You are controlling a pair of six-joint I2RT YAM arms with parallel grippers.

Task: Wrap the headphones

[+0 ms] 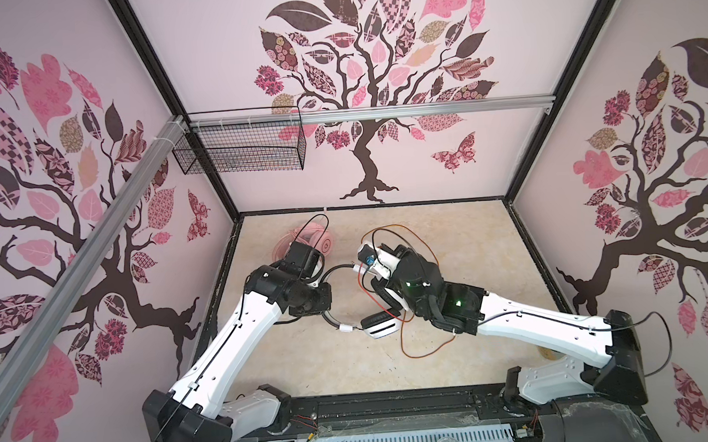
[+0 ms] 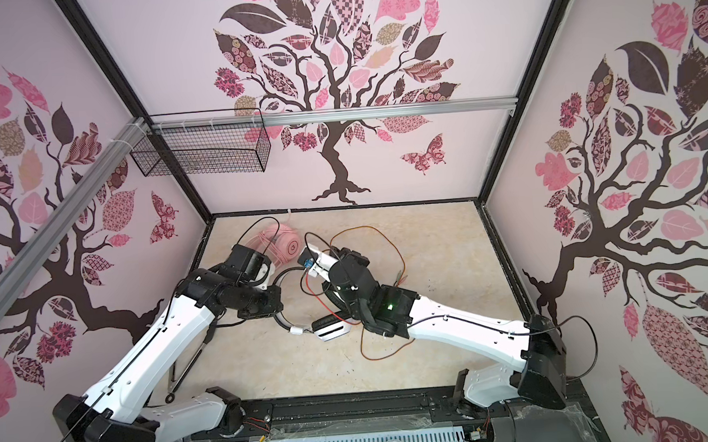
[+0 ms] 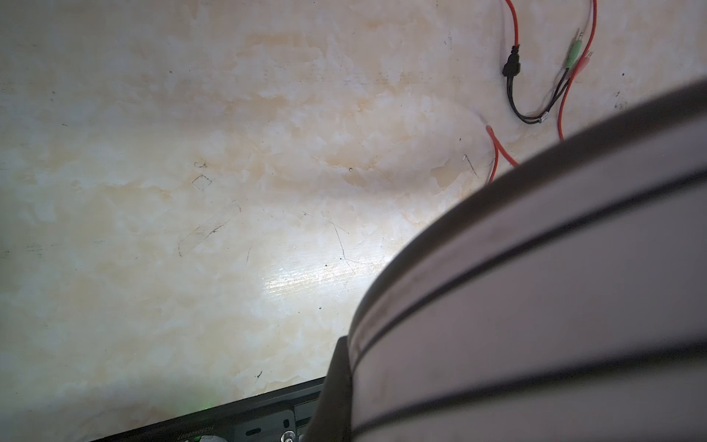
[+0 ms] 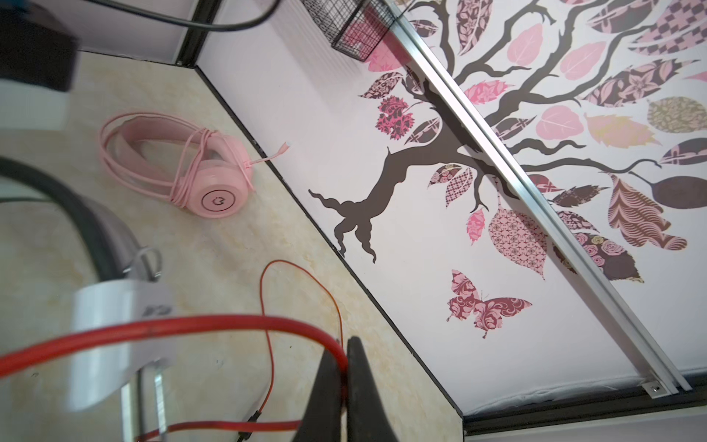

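— Two headsets show in both top views; where do they lie?
— Both are on the pale marbled desk (image 1: 471, 265); the pink headset (image 1: 324, 242) is near the back wall, partly behind the wrist of the left arm (image 1: 234, 340); the white headset (image 1: 380, 326) with black pads sits mid-desk, between that arm and the right arm (image 1: 536, 320).
— And the left wrist view?
— The white headset's headband (image 3: 535, 268) fills the near side, blurred; one of the left fingers (image 3: 336, 382) lies dark against its edge, its mate hidden; they are closed narrow, holding the headband as far as I can judge; beyond, the orange-red cable (image 3: 515, 26) and its green plug (image 3: 574, 53) rest on the desk.
— The right wrist view?
— The right fingers (image 4: 325, 390) are pinched together on the orange-red cable; the pink headset lies by the wall with its own cable wound round it, so that one looks done.
— So the step is winding the white one's cable; how to do it well?
— I would steady the headband with the left; lead the cable round the headset with the right under light tension; lay each turn beside the last; watch that the slack and the plug end do not snag an arm.
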